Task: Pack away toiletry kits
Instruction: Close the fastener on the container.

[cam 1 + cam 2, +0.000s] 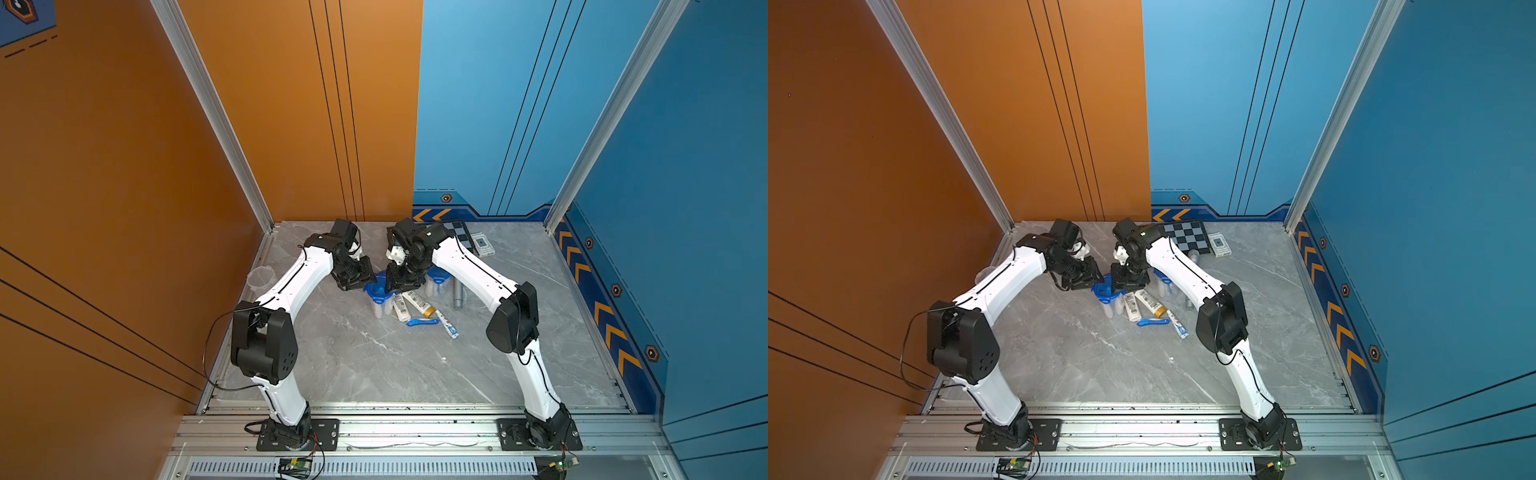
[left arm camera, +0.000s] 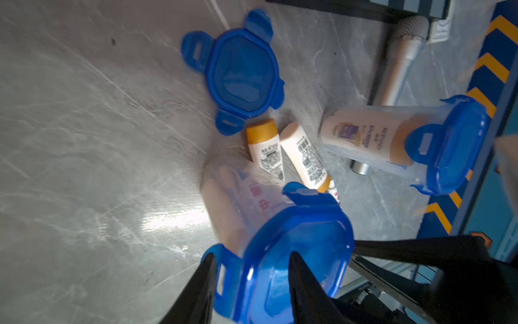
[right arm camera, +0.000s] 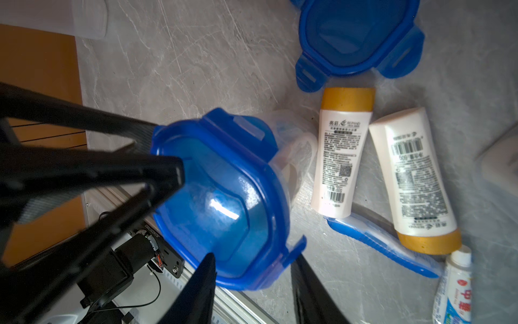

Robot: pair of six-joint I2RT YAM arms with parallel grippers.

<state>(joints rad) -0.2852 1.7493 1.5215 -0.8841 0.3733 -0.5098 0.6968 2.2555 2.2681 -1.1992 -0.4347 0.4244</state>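
the lidded cup (image 1: 379, 305) stands near the middle of the grey table (image 1: 374, 365) with its blue lid (image 2: 294, 252) on; a tube with red print shows through the wall. the left gripper (image 2: 252, 261) is at the lid's 9 o'clock side, the right gripper (image 3: 253, 256) at its 2 o'clock side. each has its claws spread across a lid tab; whether they pinch it i cannot tell. at the cup's 3 o'clock lie two white bottles (image 3: 339, 151) with orange caps, a blue toothbrush (image 3: 378, 244) under their ends and a toothpaste tube (image 1: 449, 325) just beyond. a loose blue lid (image 2: 241, 75) lies flat by one bottle's cap. a second lidded cup (image 1: 436, 284) holding a bottle stands at 2 o'clock, with the silver microphone (image 1: 457, 295) beside it. an open cup (image 1: 261, 277) stands at 9 o'clock by the table edge.
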